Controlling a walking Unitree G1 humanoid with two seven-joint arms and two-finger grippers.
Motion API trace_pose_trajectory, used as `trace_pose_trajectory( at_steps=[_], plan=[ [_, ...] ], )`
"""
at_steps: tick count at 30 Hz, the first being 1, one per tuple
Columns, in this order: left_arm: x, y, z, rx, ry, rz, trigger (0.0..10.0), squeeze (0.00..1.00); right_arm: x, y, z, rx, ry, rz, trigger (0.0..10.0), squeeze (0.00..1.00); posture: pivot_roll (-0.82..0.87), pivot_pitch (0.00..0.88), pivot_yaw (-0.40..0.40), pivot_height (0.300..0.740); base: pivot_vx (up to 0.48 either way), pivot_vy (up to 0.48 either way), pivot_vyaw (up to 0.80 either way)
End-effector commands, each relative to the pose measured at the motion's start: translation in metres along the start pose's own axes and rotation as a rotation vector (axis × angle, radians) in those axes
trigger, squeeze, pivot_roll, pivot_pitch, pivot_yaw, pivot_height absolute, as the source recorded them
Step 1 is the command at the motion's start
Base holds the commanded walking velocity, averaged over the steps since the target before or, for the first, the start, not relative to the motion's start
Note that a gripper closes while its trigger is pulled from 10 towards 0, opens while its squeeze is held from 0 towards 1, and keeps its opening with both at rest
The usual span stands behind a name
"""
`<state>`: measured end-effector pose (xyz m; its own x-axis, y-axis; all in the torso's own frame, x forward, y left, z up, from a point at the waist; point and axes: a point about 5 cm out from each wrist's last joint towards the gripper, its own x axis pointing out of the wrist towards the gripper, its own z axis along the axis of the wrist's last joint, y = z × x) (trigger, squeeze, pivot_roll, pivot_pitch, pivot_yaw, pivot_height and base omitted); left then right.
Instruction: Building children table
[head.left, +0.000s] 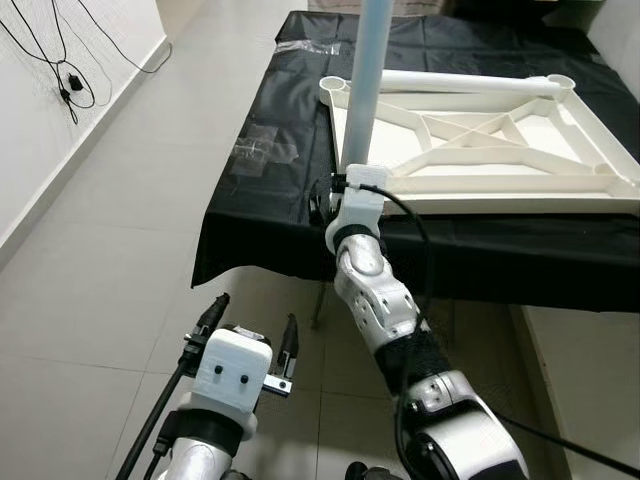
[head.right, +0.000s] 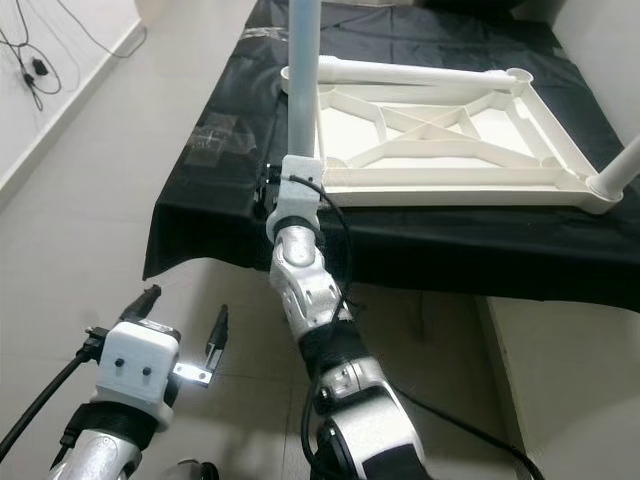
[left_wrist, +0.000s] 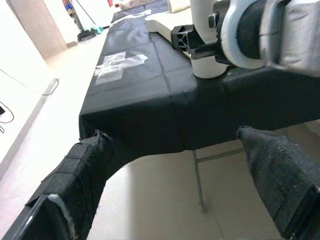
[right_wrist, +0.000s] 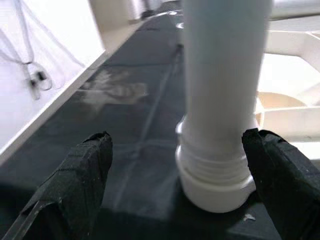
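A white children's table top (head.left: 490, 150) lies upside down on a table draped in black cloth (head.left: 265, 200). One white tubular leg (head.left: 365, 90) stands upright at its near left corner, its threaded base (right_wrist: 215, 185) resting in the socket. My right gripper (right_wrist: 177, 185) is open at that base, one black finger (right_wrist: 80, 180) well clear to one side and the other (right_wrist: 280, 180) close against the leg. A second leg (head.left: 450, 80) lies along the far edge. My left gripper (head.left: 256, 308) hangs open and empty over the floor, in front of the table.
A third white leg (head.right: 620, 170) pokes up at the top's near right corner. Clear tape (head.left: 262, 152) is stuck on the cloth. A metal table leg (left_wrist: 197, 175) stands under the draped edge. Cables (head.left: 70, 85) hang on the left wall above a tiled floor.
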<state>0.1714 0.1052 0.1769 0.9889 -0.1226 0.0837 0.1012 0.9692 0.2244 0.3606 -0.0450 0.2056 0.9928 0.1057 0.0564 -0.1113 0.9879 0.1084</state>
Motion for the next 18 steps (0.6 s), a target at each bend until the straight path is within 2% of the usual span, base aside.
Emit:
trace_pose_trajectory(
  at_steps=[1, 3, 4, 5, 6, 7, 8, 9, 11, 12, 13, 15, 18],
  plan=[
    [-0.002, 0.0, -0.005, 0.007, 0.021, -0.005, 10.0, 0.0, -0.016, 0.008, -0.029, 0.056, 0.109, 0.029, 10.0, 0.0, 0.15, 0.163, -0.028, 0.74, 0.0, 0.0, 0.0],
    [-0.002, 0.002, -0.007, 0.011, 0.026, -0.004, 10.0, 0.0, -0.023, -0.007, -0.032, 0.02, 0.12, 0.037, 10.0, 0.0, 0.15, 0.156, -0.027, 0.74, 0.0, 0.0, 0.0],
    [-0.002, 0.002, -0.007, 0.011, 0.026, -0.004, 10.0, 0.0, -0.023, -0.007, -0.032, 0.02, 0.12, 0.037, 10.0, 0.0, 0.15, 0.156, -0.027, 0.74, 0.0, 0.0, 0.0],
    [-0.004, 0.004, -0.011, 0.011, 0.047, 0.006, 10.0, 0.0, -0.028, -0.026, -0.034, -0.04, 0.08, 0.034, 10.0, 0.0, 0.14, 0.148, -0.027, 0.74, 0.0, 0.0, 0.0],
    [-0.006, 0.006, -0.015, 0.011, 0.063, 0.013, 10.0, 0.0, -0.033, -0.038, -0.035, -0.087, 0.055, 0.037, 10.0, 0.0, 0.14, 0.146, -0.027, 0.74, 0.0, 0.0, 0.0],
    [-0.006, 0.006, -0.015, 0.011, 0.063, 0.013, 10.0, 0.0, -0.033, -0.038, -0.035, -0.087, 0.055, 0.037, 10.0, 0.0, 0.14, 0.146, -0.027, 0.74, 0.0, 0.0, 0.0],
    [-0.009, 0.01, -0.023, -0.009, 0.102, 0.039, 10.0, 0.0, -0.042, -0.058, -0.043, -0.201, 0.026, 0.022, 10.0, 0.0, 0.13, 0.129, -0.027, 0.74, 0.0, 0.0, 0.0],
    [-0.009, 0.01, -0.025, -0.015, 0.108, 0.044, 10.0, 0.0, -0.044, -0.061, -0.045, -0.22, 0.028, 0.019, 10.0, 0.0, 0.13, 0.129, -0.027, 0.74, 0.0, 0.0, 0.0],
    [-0.009, 0.011, -0.025, -0.018, 0.112, 0.047, 10.0, 0.0, -0.045, -0.063, -0.045, -0.23, 0.03, 0.019, 10.0, 0.0, 0.13, 0.129, -0.027, 0.74, 0.0, 0.0, 0.0],
    [-0.012, 0.013, -0.032, -0.029, 0.145, 0.074, 10.0, 0.0, -0.054, -0.072, -0.056, -0.22, 0.09, 0.077, 10.0, 0.0, 0.13, 0.101, -0.029, 0.74, 0.0, 0.0, 0.0],
    [-0.012, 0.013, -0.032, -0.029, 0.145, 0.074, 10.0, 0.0, -0.054, -0.072, -0.056, -0.22, 0.09, 0.077, 10.0, 0.0, 0.13, 0.101, -0.029, 0.74, 0.0, 0.0, 0.0],
    [-0.017, 0.018, -0.045, -0.083, 0.22, 0.148, 10.0, 0.0, -0.077, -0.078, -0.066, -0.114, 0.115, 0.232, 10.0, 0.0, 0.13, 0.082, -0.022, 0.74, 0.0, 0.0, 0.0],
    [-0.017, 0.018, -0.045, -0.083, 0.22, 0.148, 10.0, 0.0, -0.077, -0.078, -0.066, -0.114, 0.115, 0.232, 10.0, 0.0, 0.13, 0.082, -0.022, 0.74, 0.0, 0.0, 0.0]
  ],
)
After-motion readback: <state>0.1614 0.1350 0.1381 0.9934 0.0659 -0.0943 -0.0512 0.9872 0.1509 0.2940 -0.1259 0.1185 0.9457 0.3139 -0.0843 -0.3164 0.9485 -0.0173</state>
